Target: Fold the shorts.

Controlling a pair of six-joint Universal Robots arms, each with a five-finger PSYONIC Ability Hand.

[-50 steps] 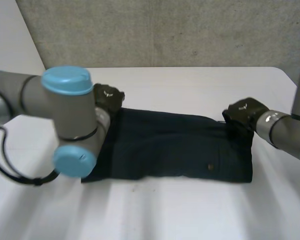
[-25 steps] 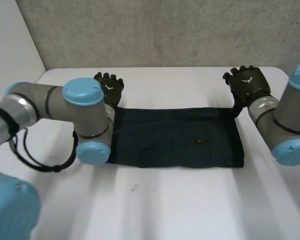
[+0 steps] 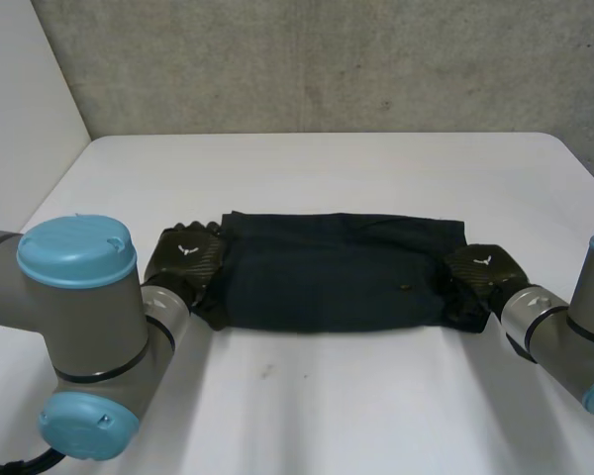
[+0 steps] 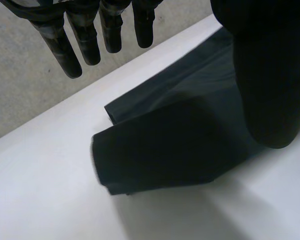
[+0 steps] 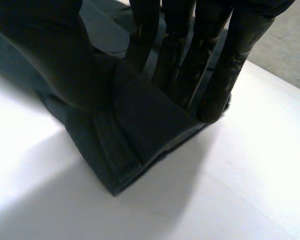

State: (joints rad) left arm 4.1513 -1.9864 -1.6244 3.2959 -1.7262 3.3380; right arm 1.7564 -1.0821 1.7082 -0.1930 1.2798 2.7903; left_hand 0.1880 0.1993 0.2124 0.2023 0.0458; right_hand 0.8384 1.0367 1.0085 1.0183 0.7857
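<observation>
The shorts (image 3: 327, 272) lie in the middle of the table (image 3: 317, 406) as a dark band running left to right, with their far and near edges roughly straight. In the left wrist view the left end shows one layer stacked on another, so at least one fold looks done. The bundle is long for its width, and I judge at least one more fold is left before it counts as finished.

The left hand (image 3: 183, 265) sits at the near left corner of the shorts. Its fingers (image 4: 65, 45) are straight and spread, pointing out over the bare table beyond the cloth, and its thumb hangs above the corner. It holds nothing.

The right hand (image 3: 480, 277) sits at the near right corner. Its fingers (image 5: 230, 65) are straight, with their tips down on the cloth near its edge. The thumb rests on the cloth beside them, and a ridge of fabric lies between thumb and fingers. The hand is partly closed, so it looks to be gripping the cloth rather than just pressed on it.

With both hands at the near corners, the next fold seems about to begin.
</observation>
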